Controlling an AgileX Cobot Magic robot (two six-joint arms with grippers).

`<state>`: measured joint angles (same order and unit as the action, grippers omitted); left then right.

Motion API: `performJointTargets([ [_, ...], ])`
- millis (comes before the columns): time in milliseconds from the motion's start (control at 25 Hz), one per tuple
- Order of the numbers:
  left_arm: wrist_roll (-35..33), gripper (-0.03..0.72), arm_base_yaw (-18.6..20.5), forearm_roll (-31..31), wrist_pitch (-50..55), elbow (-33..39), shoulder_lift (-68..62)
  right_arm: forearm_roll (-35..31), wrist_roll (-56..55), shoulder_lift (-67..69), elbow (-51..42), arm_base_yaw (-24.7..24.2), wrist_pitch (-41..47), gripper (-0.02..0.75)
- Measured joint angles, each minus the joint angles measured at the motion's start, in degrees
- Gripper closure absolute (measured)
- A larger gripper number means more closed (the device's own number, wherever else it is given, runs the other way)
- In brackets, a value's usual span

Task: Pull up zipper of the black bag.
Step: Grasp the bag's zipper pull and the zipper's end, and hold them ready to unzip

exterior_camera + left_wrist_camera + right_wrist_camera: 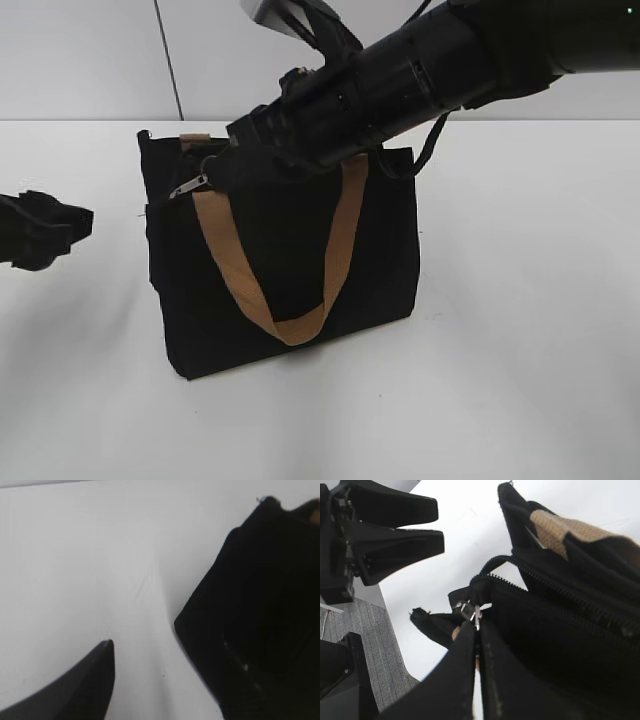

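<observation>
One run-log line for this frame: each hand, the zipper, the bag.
right hand: shut on zipper | left hand: apart from bag, state unclear | black bag: upright on table, zip partly open

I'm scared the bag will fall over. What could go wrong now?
The right gripper pinches only the small zipper pull, so the jaws might slip off it. The left gripper is off to the side, not touching the black bag, so a pull could drag or tip the bag. The tan handle hangs close by and might snag.
</observation>
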<state>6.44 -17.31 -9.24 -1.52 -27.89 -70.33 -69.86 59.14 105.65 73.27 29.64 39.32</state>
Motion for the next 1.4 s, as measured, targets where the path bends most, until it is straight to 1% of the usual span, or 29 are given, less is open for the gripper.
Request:
performJointTargets([
  [80,0.0,0.23,0.0,-2.08,0.0,0.0,-1.67,0.0,0.0,0.0,0.0,0.0,0.06,0.738],
  [240,0.0,0.34,0.0,-4.15,-1.42,0.0,-3.44,0.0,0.0,0.0,0.0,0.0,0.11,0.738],
  [320,0.0,0.381,0.0,-5.73,-3.73,0.56,-3.76,0.0,0.0,0.0,0.0,0.0,0.11,0.738],
  [400,0.0,0.415,0.0,-6.27,-6.98,2.49,-3.76,0.0,0.0,0.0,0.0,0.0,0.11,0.738],
  [520,0.14,0.434,-1.17,-6.27,-12.72,7.0,-3.57,0.0,0.05,0.0,0.0,0.0,0.11,0.738],
  [640,0.38,0.438,-4.52,-6.31,-16.29,9.5,-2.61,0.0,0.05,0.0,0.0,0.0,0.11,0.738],
  [800,0.58,0.438,-8.14,-5.56,-17.14,10.26,-2.42,0.0,0.11,0.0,0.0,0.0,0.11,0.738],
  [920,0.63,0.438,-8.32,-2.54,-17.09,10.26,-2.53,0.0,0.11,0.0,0.0,0.0,0.11,0.738],
  [1080,0.62,0.418,-8.32,-1.38,-17.92,10.26,-4.62,0.0,0.11,0.0,0.0,0.0,0.11,0.738],
  [1240,0.62,0.365,-8.32,-2.98,-20.78,10.26,-8.34,0.0,0.11,0.0,0.0,0.0,0.16,0.738],
  [1400,0.62,0.344,-8.32,-6.45,-21.91,10.26,-9.37,0.0,0.11,0.0,0.0,0.0,0.16,0.738],
])
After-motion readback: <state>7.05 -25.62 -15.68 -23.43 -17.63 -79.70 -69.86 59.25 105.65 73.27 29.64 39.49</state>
